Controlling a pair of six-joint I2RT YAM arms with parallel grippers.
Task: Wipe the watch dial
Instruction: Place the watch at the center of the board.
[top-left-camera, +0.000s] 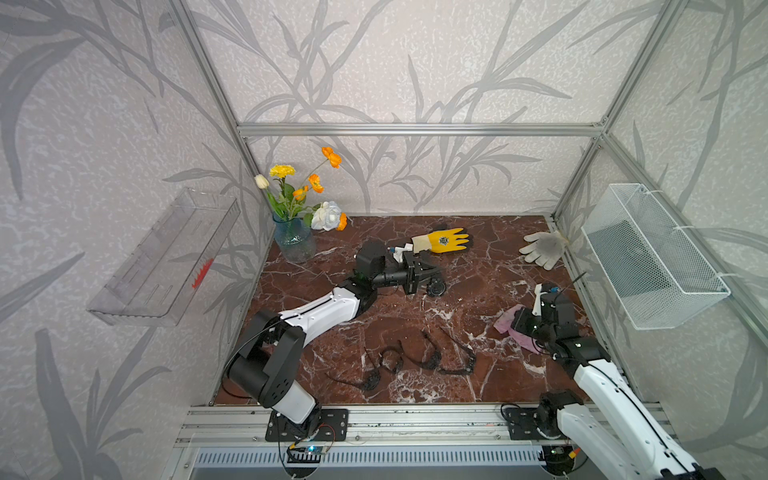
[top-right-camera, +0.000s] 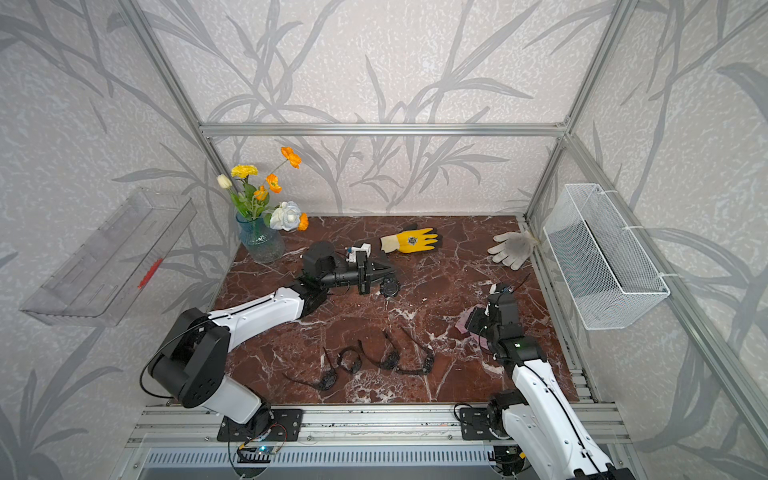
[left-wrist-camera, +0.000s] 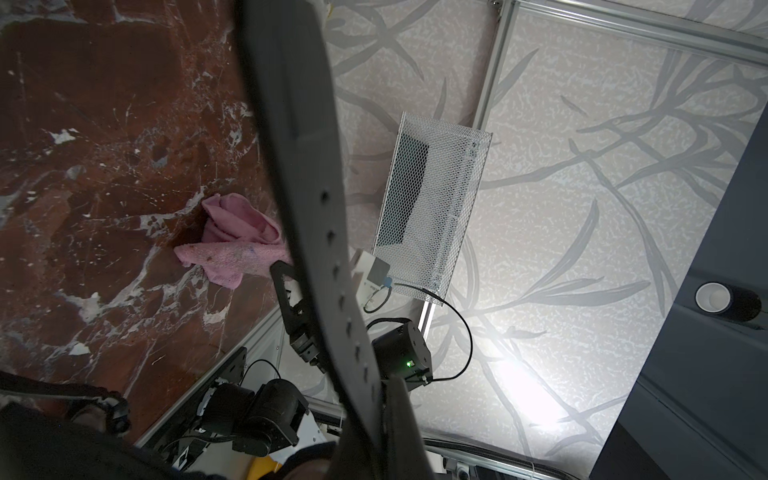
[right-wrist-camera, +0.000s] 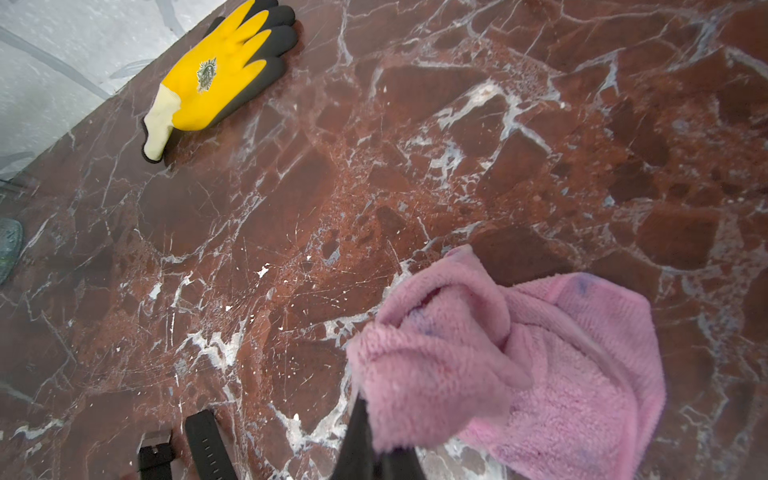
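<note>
The left gripper (top-left-camera: 430, 272) is pressed shut on the strap (left-wrist-camera: 316, 187) of a black watch (top-left-camera: 436, 286). The watch is near the middle of the desk (top-left-camera: 486, 257), a bit toward the back edge. The right gripper (right-wrist-camera: 374, 451) pinches a pink cloth (right-wrist-camera: 519, 365) by the right edge of the desk. Cloth and watch are well apart, so I think the wiping is not under way. The dial seems wiped, so the watch must be set down and let go. 4 more watches (top-left-camera: 432, 357) lie near the front edge.
</note>
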